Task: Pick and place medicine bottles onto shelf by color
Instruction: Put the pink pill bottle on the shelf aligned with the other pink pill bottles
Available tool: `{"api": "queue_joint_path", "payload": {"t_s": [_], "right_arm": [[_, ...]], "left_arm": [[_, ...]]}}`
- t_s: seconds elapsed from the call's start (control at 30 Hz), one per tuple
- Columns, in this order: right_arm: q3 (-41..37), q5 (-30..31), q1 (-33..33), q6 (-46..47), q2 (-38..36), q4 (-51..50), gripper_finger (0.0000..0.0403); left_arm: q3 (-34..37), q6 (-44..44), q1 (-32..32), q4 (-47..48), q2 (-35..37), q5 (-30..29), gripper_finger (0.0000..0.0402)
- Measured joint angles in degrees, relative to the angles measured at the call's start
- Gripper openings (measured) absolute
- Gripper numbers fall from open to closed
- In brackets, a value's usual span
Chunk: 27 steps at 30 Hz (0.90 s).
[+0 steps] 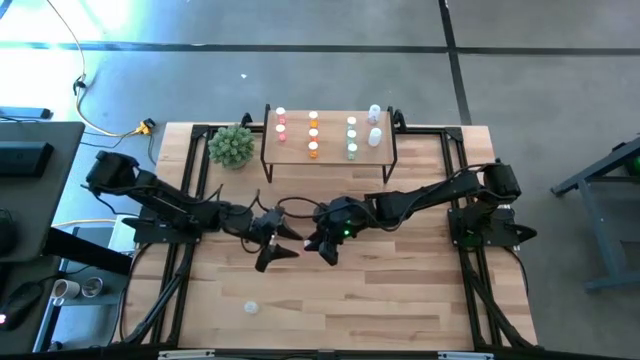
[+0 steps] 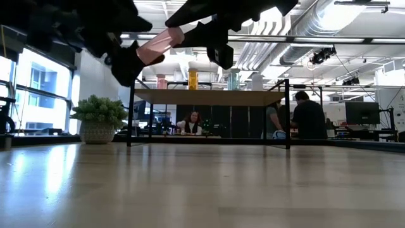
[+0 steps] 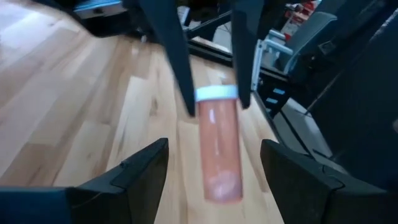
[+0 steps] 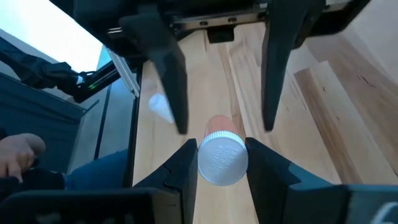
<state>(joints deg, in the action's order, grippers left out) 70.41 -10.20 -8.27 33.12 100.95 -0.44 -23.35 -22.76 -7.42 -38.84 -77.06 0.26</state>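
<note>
Pink translucent white-capped medicine bottle (image 4: 222, 158) sits clamped in the right gripper (image 4: 222, 163) mid-table; the left gripper (image 3: 214, 163) gapes beside it.

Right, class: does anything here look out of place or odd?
A small pale object, likely a bottle, lies alone at the front of the table, far from the shelf where the others stand sorted. Also, the pink bottle hangs in mid-air: the right pincer clamps its cap, the open left pincer flanks it.

Open-plan office or lab: exposed ceiling ducts (image 2: 297, 28), monitors (image 2: 362, 113), seated people (image 2: 309, 117) behind the shelf (image 2: 209, 96).
</note>
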Motion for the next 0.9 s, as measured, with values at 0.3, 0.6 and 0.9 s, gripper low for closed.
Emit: {"api": "queue_joint_path", "payload": {"t_s": [0.3,0.6,0.9], "right_arm": [[0.00,-0.15,-0.02,0.02,0.00,-0.60,0.0099],[0.00,-0.15,0.00,0.00,0.00,-0.60,0.0099],[0.00,-0.13,0.00,-0.02,0.00,-0.60,0.0099]], "left_arm": [[-3.25,-0.04,1.16,2.31,-4.32,5.35,0.0243],[-3.87,-0.07,1.20,4.43,-4.74,5.02,0.0243],[-3.87,0.03,1.20,4.54,-4.74,4.89,0.0196]]}}
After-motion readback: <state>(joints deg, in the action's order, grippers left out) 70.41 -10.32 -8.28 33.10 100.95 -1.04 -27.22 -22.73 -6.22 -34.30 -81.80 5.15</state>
